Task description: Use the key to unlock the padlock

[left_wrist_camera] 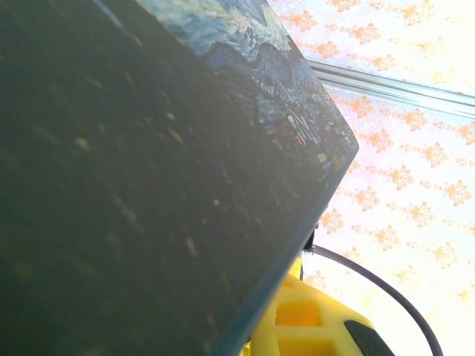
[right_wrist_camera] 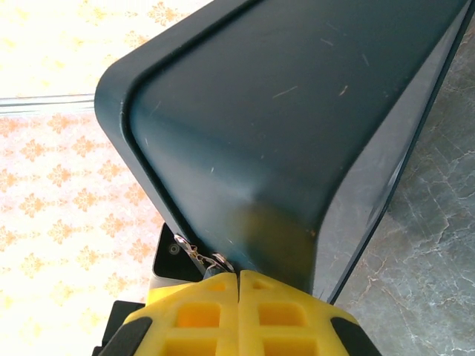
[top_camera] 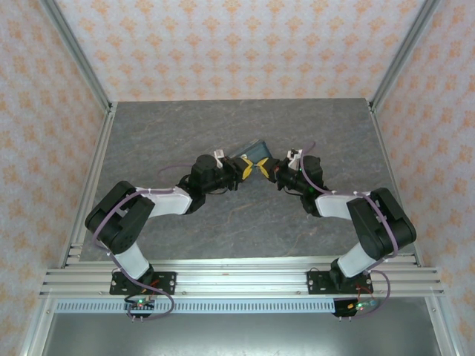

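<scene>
You cannot pick out a padlock or a key as such. What you do get is a small metal ring (right_wrist_camera: 220, 261) on a short chain (right_wrist_camera: 194, 252), lying against the lower edge of a dark blue box (right_wrist_camera: 297, 111) at its rounded corner. Just below that ring, the right gripper (right_wrist_camera: 237, 297) has its 2 yellow fingers (right_wrist_camera: 200, 315) pressed flat together with no gap. Whether anything thin is pinched there, you cannot tell.

From overhead, the box sits tilted near the middle of the grey tabletop (top_camera: 148, 133). Both arms reach in to its near edge, the left gripper (top_camera: 245, 169) at the box's near left and the right gripper at its near right, yellow tips close together.

In the left wrist view the box's dark side looms close, and its top face carries a swirling painted print. 1 yellow finger (left_wrist_camera: 312, 326) lies just under the box's edge. The other finger is mostly hidden, but the left gripper stands nearly shut. A black cable (left_wrist_camera: 393, 297) curves beside that finger.
</scene>
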Robot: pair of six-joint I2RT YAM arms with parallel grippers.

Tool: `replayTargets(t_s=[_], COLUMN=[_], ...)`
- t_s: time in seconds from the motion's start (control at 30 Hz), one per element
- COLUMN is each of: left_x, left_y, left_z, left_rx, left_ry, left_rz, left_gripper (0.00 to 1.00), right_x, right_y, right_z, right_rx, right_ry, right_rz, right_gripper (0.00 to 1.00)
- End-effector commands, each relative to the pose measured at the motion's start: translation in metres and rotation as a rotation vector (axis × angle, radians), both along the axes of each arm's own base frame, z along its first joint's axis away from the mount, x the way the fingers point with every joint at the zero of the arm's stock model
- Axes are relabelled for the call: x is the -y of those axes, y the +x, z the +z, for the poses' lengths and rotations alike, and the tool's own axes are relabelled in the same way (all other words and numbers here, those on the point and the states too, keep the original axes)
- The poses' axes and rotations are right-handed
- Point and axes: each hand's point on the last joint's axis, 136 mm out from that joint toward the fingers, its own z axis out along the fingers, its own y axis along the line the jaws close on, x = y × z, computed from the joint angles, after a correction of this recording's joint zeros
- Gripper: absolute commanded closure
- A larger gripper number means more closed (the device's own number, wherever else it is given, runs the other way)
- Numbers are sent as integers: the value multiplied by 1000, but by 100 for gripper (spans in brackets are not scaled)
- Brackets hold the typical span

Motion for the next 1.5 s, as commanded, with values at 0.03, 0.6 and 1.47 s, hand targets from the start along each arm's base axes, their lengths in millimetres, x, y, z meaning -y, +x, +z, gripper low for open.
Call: replayTargets(t_s=[0.03,0.6,1.47], left_x=[30,42,45], left_y=[-27,-32,-30], left_z=[29,16,21], left_rx=[66,48,48], left_ry=[-73,-40,-87], left_rz=[-150,-174,-164], left_gripper=[100,100,100], right_x=[-12,-43,-54], right_y=[5,3,-17], right_z=[26,41,40], right_rx=[56,86,311], right_ry=[50,74,-104], right_rz=[39,90,265], right_gripper=[100,100,100])
